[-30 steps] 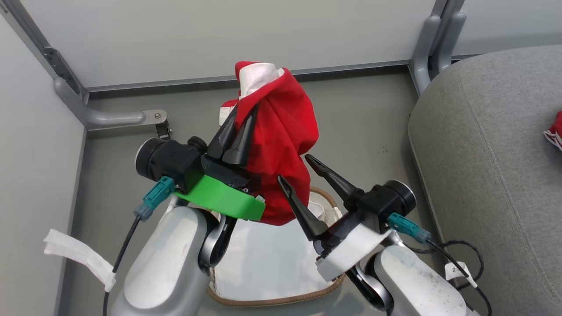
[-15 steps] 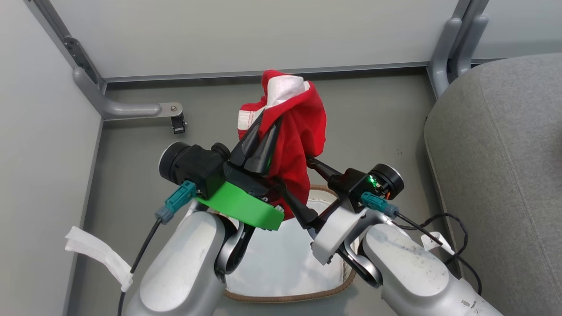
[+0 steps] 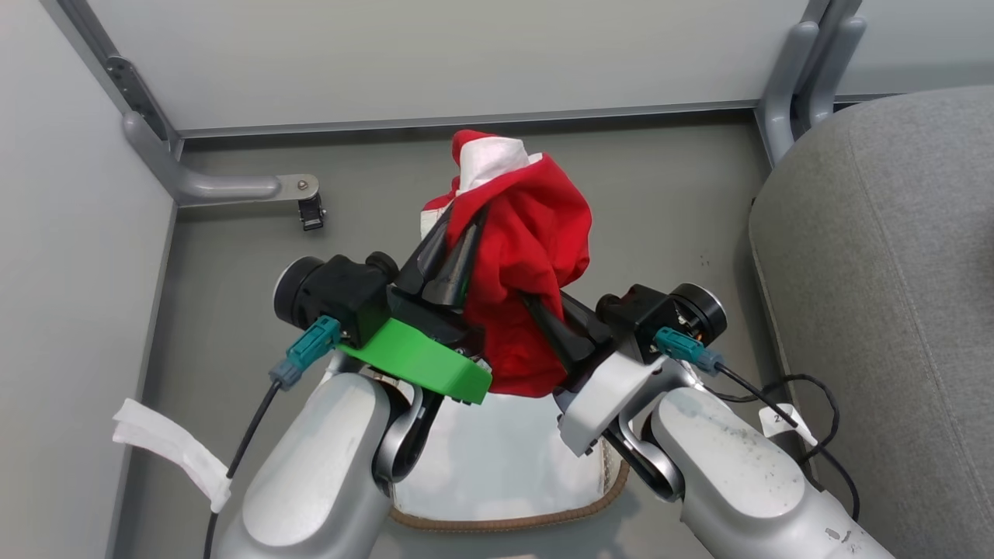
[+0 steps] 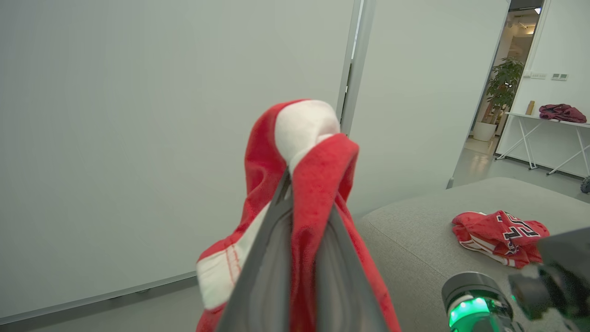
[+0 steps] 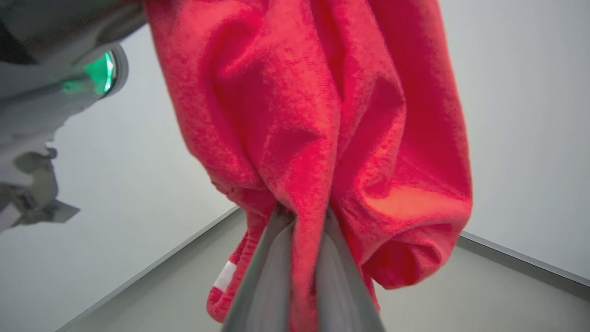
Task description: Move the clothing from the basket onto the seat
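Both hands are clamped on one red jersey (image 3: 536,233), which hangs bunched in the air above the far end of the basket (image 3: 466,522). The left hand (image 3: 460,233) pinches the upper part just below a fold of white trim, its two dark fingers pressed together with cloth between them. The right hand (image 3: 547,307) is shut on a lower fold of the same garment, red fabric squeezed between its fingers. The basket stands on the grey floor (image 3: 660,202) between the two forearms, near the left edge of the seat (image 3: 893,272) but not touching it. A second jersey (image 4: 500,237) – red, with dark numerals showing – lies crumpled on the seat's top, back from its rounded corner.
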